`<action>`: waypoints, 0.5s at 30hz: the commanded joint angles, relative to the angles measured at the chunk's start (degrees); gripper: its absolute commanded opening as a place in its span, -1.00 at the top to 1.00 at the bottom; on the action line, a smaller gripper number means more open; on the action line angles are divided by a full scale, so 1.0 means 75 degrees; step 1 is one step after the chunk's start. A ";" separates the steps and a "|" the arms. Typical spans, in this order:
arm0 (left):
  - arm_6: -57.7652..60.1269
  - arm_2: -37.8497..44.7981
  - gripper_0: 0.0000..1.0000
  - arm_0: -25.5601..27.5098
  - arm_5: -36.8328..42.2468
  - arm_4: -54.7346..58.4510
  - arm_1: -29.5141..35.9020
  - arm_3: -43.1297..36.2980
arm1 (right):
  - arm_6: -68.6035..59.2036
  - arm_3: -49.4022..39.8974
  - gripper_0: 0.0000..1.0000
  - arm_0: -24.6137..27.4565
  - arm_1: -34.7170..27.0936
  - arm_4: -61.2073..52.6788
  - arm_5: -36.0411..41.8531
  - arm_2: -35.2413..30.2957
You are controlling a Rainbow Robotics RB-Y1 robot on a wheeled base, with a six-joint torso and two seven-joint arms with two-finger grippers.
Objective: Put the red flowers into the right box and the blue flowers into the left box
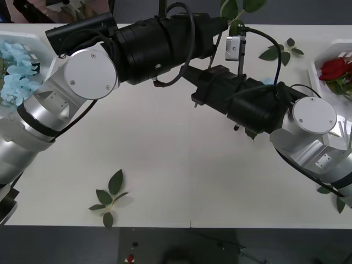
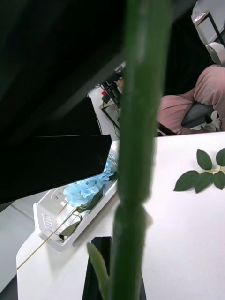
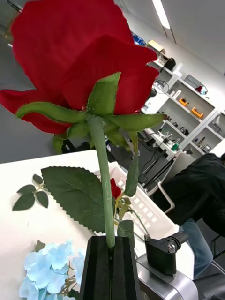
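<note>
Black fingers of the left gripper (image 3: 108,267) are pinched tight on a red rose's (image 3: 75,65) stem, bloom upright, near the table's far edge – the right gripper (image 2: 115,281) looks closed on a green stem (image 2: 136,140) too. Carry it level to the right box (image 1: 324,69) at the right edge – not the left box (image 1: 47,47).

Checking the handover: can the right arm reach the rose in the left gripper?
Likely yes: the red rose, its stem clamped in the left gripper, stands close before the right arm, nothing between.
</note>
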 commanded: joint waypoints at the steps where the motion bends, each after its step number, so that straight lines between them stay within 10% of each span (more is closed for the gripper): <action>1: -0.0173 0.0100 -1.00 -0.0238 -0.0084 0.0029 -0.0018 -0.0124 | 0.0161 -0.0181 1.00 -0.0180 -0.0246 0.0023 0.0077 -0.0133; 15: -0.0173 0.0100 -1.00 -0.0238 -0.0084 0.0029 -0.0018 -0.0124 | -0.0027 -0.0052 1.00 -0.0180 -0.0960 -0.0270 0.0077 -0.0109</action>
